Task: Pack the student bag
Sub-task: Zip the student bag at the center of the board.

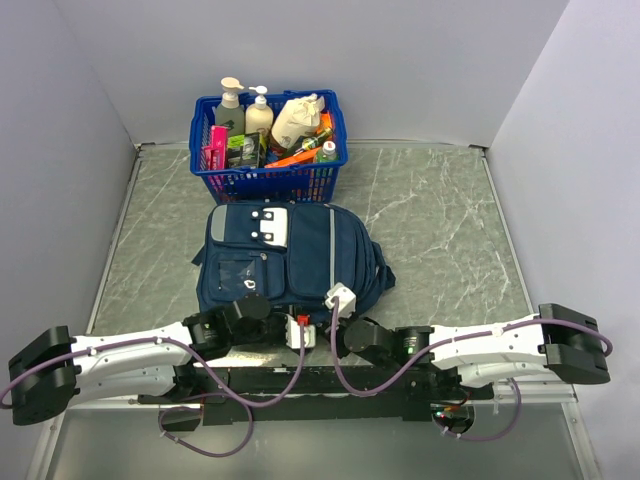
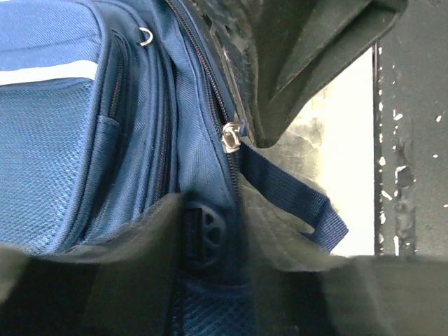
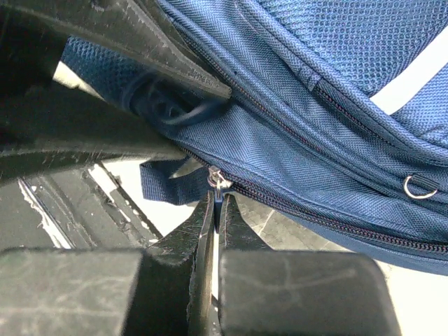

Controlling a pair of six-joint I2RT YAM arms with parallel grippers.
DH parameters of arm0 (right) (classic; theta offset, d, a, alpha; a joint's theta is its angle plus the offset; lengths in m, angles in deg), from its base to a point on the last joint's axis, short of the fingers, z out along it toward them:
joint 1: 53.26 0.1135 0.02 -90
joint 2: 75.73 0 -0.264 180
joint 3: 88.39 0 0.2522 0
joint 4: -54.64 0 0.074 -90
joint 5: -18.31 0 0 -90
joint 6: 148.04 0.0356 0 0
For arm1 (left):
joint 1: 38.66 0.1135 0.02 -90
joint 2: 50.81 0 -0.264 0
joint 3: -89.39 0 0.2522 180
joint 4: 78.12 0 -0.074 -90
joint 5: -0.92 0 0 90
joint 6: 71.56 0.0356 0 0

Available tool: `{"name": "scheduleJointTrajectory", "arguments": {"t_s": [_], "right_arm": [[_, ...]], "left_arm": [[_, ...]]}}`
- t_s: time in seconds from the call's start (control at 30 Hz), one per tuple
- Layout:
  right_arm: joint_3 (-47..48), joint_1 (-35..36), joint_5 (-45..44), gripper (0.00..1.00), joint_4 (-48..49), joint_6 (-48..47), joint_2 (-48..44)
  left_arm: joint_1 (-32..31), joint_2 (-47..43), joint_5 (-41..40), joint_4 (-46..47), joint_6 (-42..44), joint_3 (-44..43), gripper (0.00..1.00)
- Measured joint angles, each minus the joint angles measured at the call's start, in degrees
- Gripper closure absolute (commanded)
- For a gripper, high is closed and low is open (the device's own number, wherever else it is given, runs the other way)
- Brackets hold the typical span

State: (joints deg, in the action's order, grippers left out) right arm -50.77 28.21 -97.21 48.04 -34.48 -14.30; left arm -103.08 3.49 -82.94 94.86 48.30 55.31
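The student bag [image 1: 285, 260], a navy backpack, lies flat in the middle of the table with its front pockets up. Both grippers are at its near edge. My left gripper [image 1: 288, 315] is closing on a fold of the bag's fabric [image 2: 210, 231], with a black plastic ring [image 2: 204, 236] between the fingers. My right gripper [image 1: 330, 308] is shut on the zipper pull [image 3: 218, 189] of the main zip, its fingertips [image 3: 207, 217] pressed together on the tab. The same zipper slider [image 2: 231, 136] shows in the left wrist view under the right gripper's fingers. The zip looks closed along its visible length.
A blue plastic mesh basket [image 1: 268, 178] stands just behind the bag, holding pump bottles, a white pouch and several other small items. A navy webbing strap [image 2: 308, 206] hangs at the bag's near edge. Grey walls enclose the table on three sides.
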Motion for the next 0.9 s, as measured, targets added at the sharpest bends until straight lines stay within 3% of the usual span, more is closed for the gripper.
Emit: {"name": "scheduleJointTrajectory", "arguments": {"t_s": [0.07, 0.2, 0.4, 0.67, 0.9], "right_arm": [[0.00, -0.02, 0.20, 1.00, -0.07, -0.07, 0.00], [0.00, -0.81, 0.72, 1.00, -0.44, 0.74, -0.68], [-2.82, -6.19, 5.70, 1.00, -3.43, 5.44, -8.17], [-8.26, -21.73, 21.66, 1.00, -9.11, 11.26, -20.44], [-7.19, -30.67, 28.81, 1.00, -16.87, 11.06, -22.69]], "left_arm": [[-0.02, 0.07, -0.15, 0.39, 0.55, 0.28, 0.89], [-0.17, 0.09, -0.48, 1.53, 1.16, 0.83, 0.98], [-0.17, -0.61, -0.46, 1.49, 3.45, 0.85, 0.99], [0.81, -3.13, -0.59, -2.73, 8.26, 1.31, 0.99], [1.75, -5.57, -0.35, -7.54, 9.77, 1.05, 0.99]]}}
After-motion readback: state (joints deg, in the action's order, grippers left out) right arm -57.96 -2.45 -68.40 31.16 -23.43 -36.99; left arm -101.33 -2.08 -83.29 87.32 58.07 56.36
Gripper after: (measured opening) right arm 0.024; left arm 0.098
